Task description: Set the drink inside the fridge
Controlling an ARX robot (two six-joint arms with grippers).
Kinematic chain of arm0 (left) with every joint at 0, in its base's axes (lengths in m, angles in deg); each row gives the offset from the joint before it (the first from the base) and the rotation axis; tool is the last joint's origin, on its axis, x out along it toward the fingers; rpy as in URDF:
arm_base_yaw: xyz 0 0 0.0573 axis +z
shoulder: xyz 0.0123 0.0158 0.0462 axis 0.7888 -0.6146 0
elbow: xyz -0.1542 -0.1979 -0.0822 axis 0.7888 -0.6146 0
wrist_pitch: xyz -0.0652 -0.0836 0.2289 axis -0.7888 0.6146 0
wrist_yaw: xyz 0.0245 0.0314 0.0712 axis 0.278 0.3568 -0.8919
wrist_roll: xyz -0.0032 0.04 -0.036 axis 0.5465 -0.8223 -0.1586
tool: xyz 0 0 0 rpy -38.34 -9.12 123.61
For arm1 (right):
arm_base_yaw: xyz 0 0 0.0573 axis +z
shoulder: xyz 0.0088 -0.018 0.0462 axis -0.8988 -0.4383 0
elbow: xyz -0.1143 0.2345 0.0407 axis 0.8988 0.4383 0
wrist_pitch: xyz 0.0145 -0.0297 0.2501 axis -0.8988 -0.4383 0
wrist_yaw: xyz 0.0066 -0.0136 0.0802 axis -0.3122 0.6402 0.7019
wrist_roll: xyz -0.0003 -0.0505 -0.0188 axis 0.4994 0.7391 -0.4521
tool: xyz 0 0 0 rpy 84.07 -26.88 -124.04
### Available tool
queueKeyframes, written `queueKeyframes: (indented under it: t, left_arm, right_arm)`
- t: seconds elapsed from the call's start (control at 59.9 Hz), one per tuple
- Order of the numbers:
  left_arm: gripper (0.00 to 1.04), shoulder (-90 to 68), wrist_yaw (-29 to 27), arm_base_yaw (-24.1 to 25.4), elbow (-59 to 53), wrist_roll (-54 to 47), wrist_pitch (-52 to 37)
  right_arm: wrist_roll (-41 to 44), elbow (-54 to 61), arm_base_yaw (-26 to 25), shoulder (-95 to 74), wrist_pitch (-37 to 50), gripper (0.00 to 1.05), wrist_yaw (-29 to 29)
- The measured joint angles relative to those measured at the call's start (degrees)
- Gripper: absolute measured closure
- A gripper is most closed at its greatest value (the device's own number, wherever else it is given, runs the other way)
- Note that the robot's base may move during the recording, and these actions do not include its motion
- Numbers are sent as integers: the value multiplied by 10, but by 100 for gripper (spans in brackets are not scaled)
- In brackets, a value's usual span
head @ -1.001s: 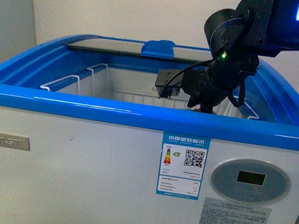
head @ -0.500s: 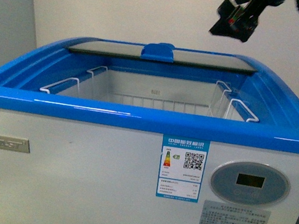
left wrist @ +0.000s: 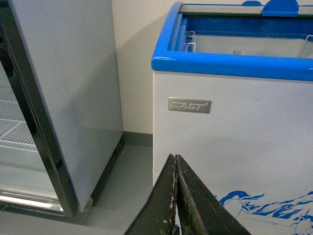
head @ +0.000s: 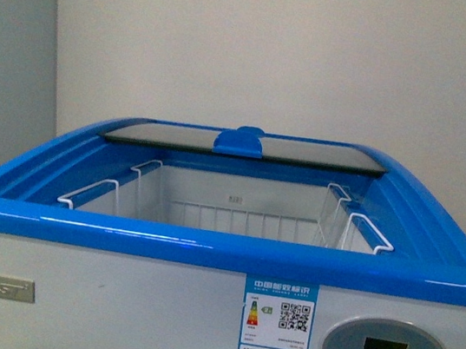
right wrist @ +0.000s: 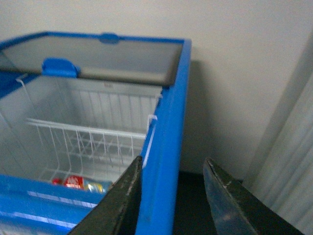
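The fridge (head: 222, 250) stands right in front, a white chest with a blue rim, its glass lid (head: 177, 137) slid to the back and the top open. Neither arm shows in the front view. In the right wrist view the drink (right wrist: 74, 182) lies low inside the fridge (right wrist: 168, 122), only its red and yellow label showing behind basket wires. My right gripper (right wrist: 173, 159) is open and empty above the fridge's right rim. My left gripper (left wrist: 175, 157) is shut on nothing, low before the fridge's white front (left wrist: 230, 122).
White wire baskets (head: 108, 187) (head: 356, 228) hang inside along both sides of the fridge. A tall grey glass-door cabinet (left wrist: 63, 98) stands left of it with a strip of grey floor (left wrist: 127, 181) between. A pale wall is behind, and a grey curtain-like surface (right wrist: 288, 161) at the right.
The right arm, which was down over the fridge's opening a second ago, rose and left the front view. The fridge now sits lower in that view.
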Motion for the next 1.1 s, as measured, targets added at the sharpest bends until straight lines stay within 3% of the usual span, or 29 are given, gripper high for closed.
queueKeyframes:
  t: [0.1,0.234,0.651,1.101]
  left_arm:
    - [102,0,0,0,0,0,0]
    - [102,0,0,0,0,0,0]
    - [102,0,0,0,0,0,0]
    - [102,0,0,0,0,0,0]
  right_arm:
    - [-9,92,-9,43,42,86,-3]
    - [-10,157,-9,87,75,102,-1]
    - [-12,305,-9,183,117,102,0]
    - [-12,391,-9,292,94,102,-1]
